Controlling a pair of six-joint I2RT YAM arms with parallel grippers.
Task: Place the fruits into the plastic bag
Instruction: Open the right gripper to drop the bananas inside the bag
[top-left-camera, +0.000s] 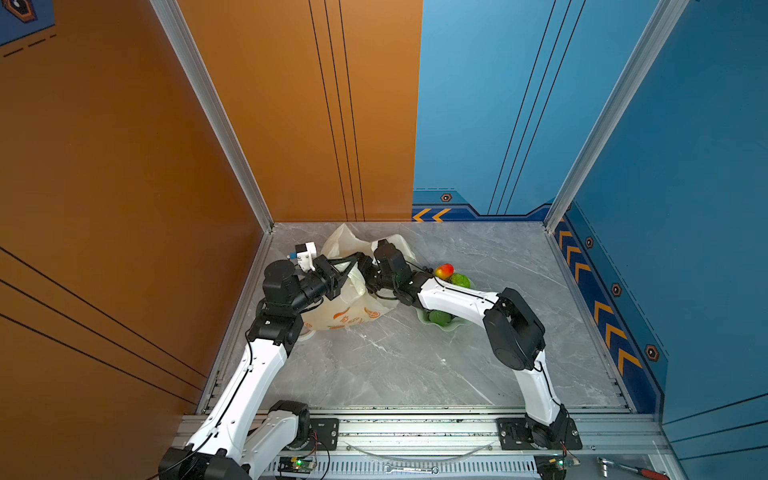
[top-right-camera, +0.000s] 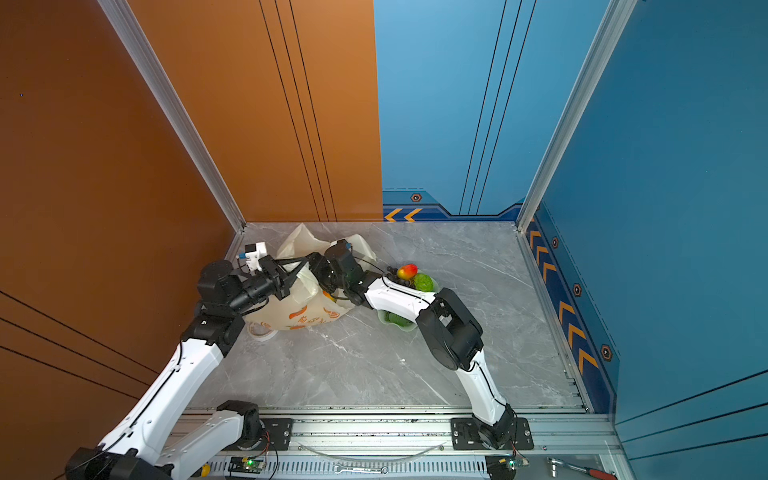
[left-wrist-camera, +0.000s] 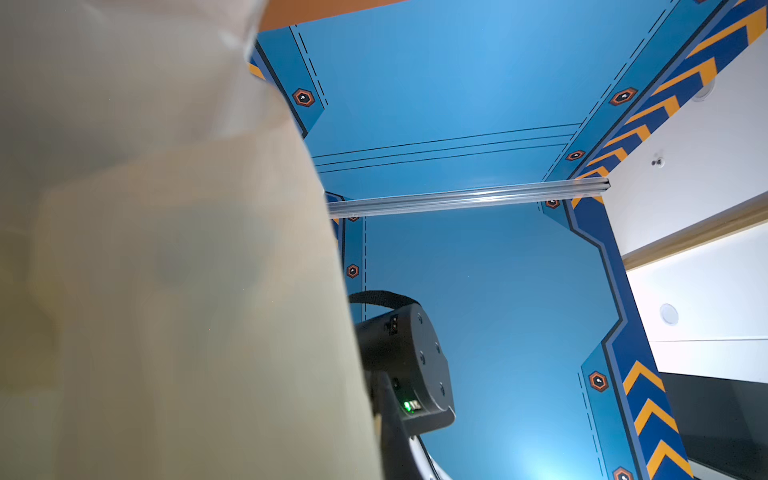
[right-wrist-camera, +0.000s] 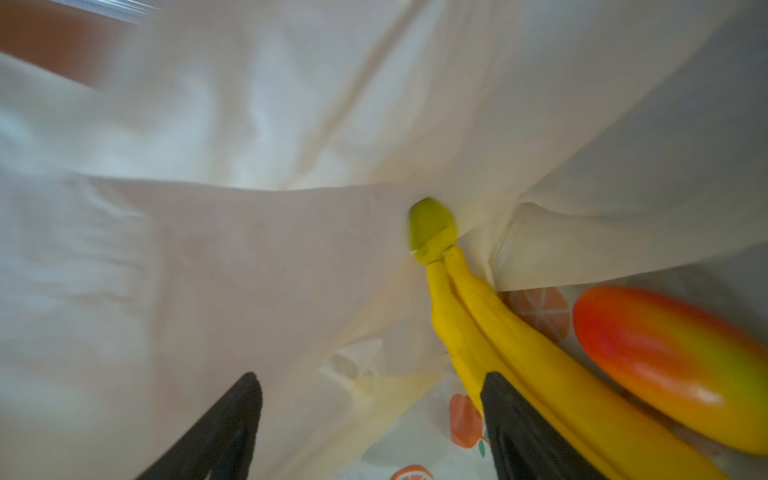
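The cream plastic bag lies at the back left of the table. My left gripper is shut on the bag's upper edge and holds it up; bag film hides its jaws in the left wrist view. My right gripper is inside the bag, open, with nothing between its fingers. A yellow banana bunch and a red-yellow mango piece lie in the bag beside it. More fruits sit in the dish: a mango piece and round green ones.
The pale green wavy dish lies under my right forearm. The orange wall stands close behind and left of the bag. A wrench and a red-handled ratchet lie on the front rail.
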